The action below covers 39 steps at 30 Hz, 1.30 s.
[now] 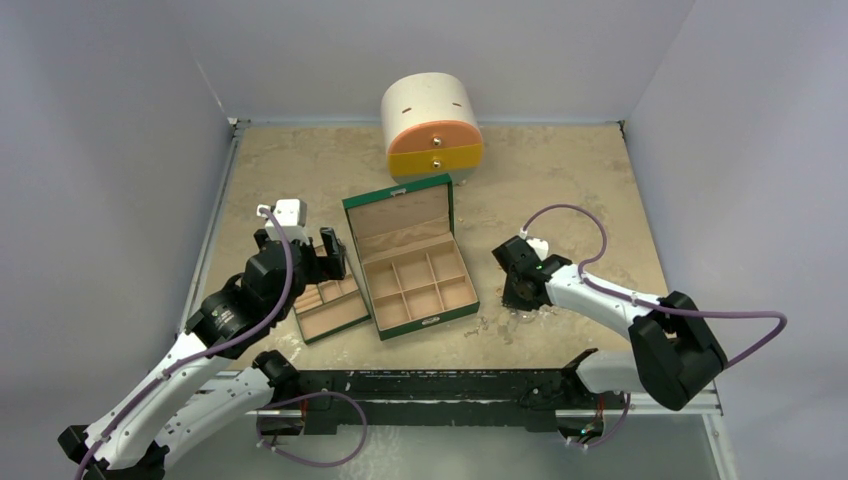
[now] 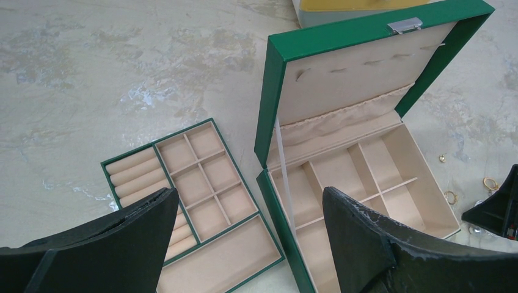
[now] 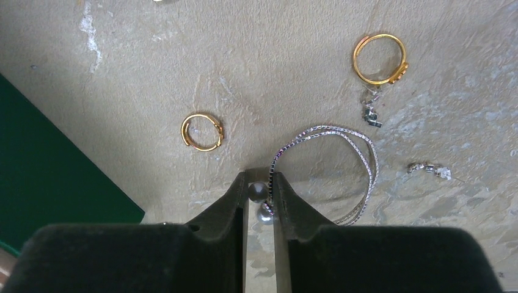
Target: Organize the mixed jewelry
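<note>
The mixed jewelry lies on the table right of the green box. In the right wrist view I see a small gold ring (image 3: 202, 131), a larger gold ring (image 3: 379, 58), a thin silvery chain loop (image 3: 366, 159) and little metallic bits (image 3: 429, 169). My right gripper (image 3: 259, 177) is down at the table, its jaws nearly closed on the chain's end and two grey pearl beads (image 3: 257, 191). It also shows in the top view (image 1: 520, 298). My left gripper (image 2: 250, 192) is open and empty, hovering over the gap between the removed tray (image 2: 153, 146) and the box (image 2: 366, 30).
The green box (image 1: 425, 322) stands open mid-table with tan compartments. Its lift-out tray (image 1: 345, 322) lies at its left. A round cream-orange-yellow drawer chest (image 1: 432, 125) stands at the back. Grey walls enclose the table on three sides.
</note>
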{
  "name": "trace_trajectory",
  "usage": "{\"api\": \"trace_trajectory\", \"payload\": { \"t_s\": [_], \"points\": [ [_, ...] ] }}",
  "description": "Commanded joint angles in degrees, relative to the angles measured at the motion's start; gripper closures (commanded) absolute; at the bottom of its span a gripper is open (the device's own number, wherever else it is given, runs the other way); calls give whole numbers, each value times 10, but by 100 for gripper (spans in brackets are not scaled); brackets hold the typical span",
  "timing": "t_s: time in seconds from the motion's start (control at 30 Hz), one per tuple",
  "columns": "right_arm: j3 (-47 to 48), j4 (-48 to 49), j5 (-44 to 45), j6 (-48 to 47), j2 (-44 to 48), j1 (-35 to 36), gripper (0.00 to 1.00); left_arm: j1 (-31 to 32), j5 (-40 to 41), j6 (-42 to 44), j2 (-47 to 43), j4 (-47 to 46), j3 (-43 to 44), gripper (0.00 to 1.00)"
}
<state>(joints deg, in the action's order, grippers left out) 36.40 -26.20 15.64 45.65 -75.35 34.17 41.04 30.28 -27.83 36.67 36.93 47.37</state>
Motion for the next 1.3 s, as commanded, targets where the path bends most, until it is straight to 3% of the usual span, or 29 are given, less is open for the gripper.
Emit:
{"api": "trace_trajectory", "payload": {
  "t_s": [0.0,0.1,0.3,0.7,1.27],
  "points": [
    [7,-7,5,10,1,-2,86,2,9,9,-2,-27,3,12],
    [21,-23,10,6,13,-1,93,2,9,9,-3,-27,3,12],
    [63,-56,19,-15,43,-1,97,3,10,9,-3,-27,2,12],
    [149,-47,-12,-113,61,4,100,2,15,9,-11,-27,2,12],
    [255,22,-73,-187,-5,124,100,2,18,8,-20,-27,1,13]
  ]
}}
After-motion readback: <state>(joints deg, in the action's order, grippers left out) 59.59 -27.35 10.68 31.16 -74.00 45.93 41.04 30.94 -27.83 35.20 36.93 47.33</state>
